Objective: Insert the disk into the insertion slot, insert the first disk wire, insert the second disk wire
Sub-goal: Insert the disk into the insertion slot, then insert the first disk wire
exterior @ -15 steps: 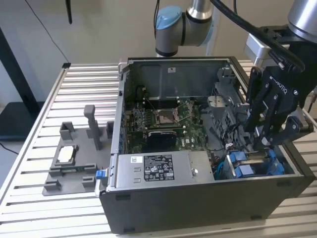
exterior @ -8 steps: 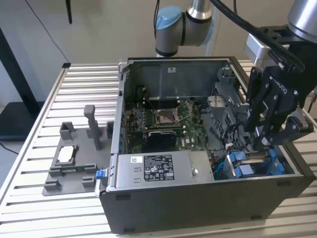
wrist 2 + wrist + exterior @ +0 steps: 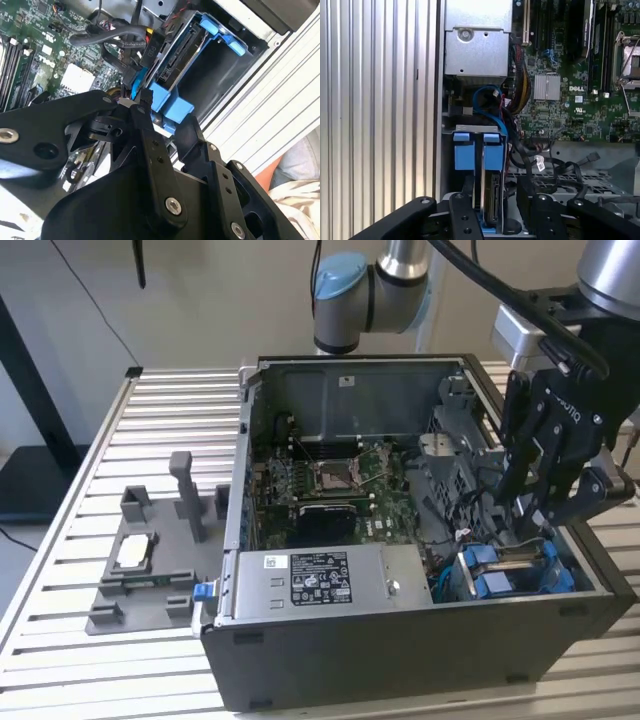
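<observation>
— Where is the disk point(image 3: 491, 200) sitting right now?

— It is standing on edge inside the insertion slot point(image 3: 470, 129), in the corner of the open computer case point(image 3: 400, 660) at the exterior view's right. Its blue frame is showing around it, with 2 blue tabs point(image 3: 464, 150) sitting side by side in the first wrist view.

— And the claw?

— The claw point(image 3: 530, 530) is hanging right over that corner, reaching down into the case. In both wrist views its 2 fingers point(image 3: 462, 215) are standing apart, 1 on each side of the disk's blue end, so they are not clamping anything. The finger on the motherboard point(image 3: 570, 100) side is sitting clear of the disk. The other is lying just beside the blue frame, and I cannot tell whether it is touching.

— What are the wires doing?

— A blue cable point(image 3: 487, 95) is looping between the slot and the silver power supply box point(image 3: 477, 50). A bundle of black cables point(image 3: 545, 162) is lying beside the slot, toward the motherboard. I cannot tell whether any of them is plugged into the disk.

— Anything else around?

— The case is sitting on a slatted metal tabletop point(image 3: 60, 640), and a grey holder point(image 3: 140, 580) is lying on it beside the case, at the exterior view's left.
</observation>
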{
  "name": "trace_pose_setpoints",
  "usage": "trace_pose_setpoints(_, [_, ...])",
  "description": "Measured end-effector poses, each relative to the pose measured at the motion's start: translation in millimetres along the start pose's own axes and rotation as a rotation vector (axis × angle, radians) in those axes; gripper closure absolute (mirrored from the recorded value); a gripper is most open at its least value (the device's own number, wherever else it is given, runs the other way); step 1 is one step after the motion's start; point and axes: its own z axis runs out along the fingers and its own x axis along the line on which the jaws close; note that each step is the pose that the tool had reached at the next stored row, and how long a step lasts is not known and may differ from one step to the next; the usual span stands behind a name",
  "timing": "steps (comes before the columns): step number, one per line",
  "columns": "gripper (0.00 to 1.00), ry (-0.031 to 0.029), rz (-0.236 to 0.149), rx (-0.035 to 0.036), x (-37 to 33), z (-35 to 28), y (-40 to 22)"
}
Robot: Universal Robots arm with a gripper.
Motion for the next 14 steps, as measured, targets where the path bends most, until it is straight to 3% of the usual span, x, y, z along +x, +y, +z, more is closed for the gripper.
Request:
trace_pose_setpoints(2, [0.53,0.0003,0.000,0.0143,-1.7,-1.2,0.0])
trace_pose_setpoints(8, [0.53,0.0008,-0.001,0.0661,-10.0,-3.1,-0.1])
trace_pose_setpoints(14, [0.53,0.0014,-0.001,0.0988,-20.5,-5.7,-0.3])
